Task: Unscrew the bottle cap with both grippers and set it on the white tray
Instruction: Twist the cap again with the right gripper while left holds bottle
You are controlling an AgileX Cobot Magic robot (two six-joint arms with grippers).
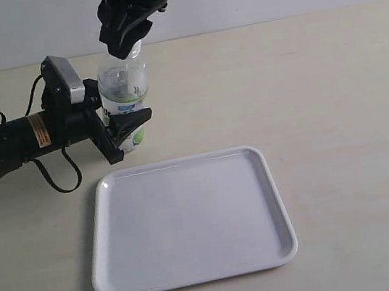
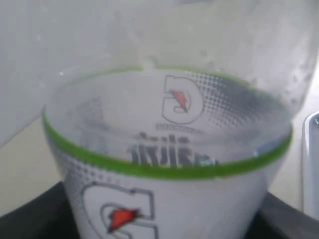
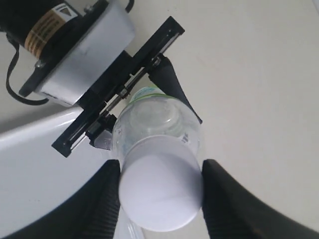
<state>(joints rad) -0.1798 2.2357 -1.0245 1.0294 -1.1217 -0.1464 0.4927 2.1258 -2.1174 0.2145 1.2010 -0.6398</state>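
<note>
The bottle (image 1: 124, 83) stands upright on the table just behind the white tray (image 1: 191, 219). My left gripper (image 1: 128, 130) reaches in from the left and is shut on the bottle's labelled lower body; up close the label (image 2: 164, 149) fills the left wrist view, with dark fingers (image 2: 30, 219) at its sides. My right gripper (image 1: 124, 42) comes down from above onto the bottle's top. Seen from the right wrist, the white bottle cap (image 3: 160, 184) sits between the two ribbed black fingers (image 3: 107, 199), which press on both its sides. The exterior view shows almost nothing of the cap.
The left arm with its yellow label and cables (image 1: 25, 138) lies along the table's left side. The tray's far rim is close beside the bottle. Pale tabletop (image 1: 333, 95) stretches to the right of the bottle and tray.
</note>
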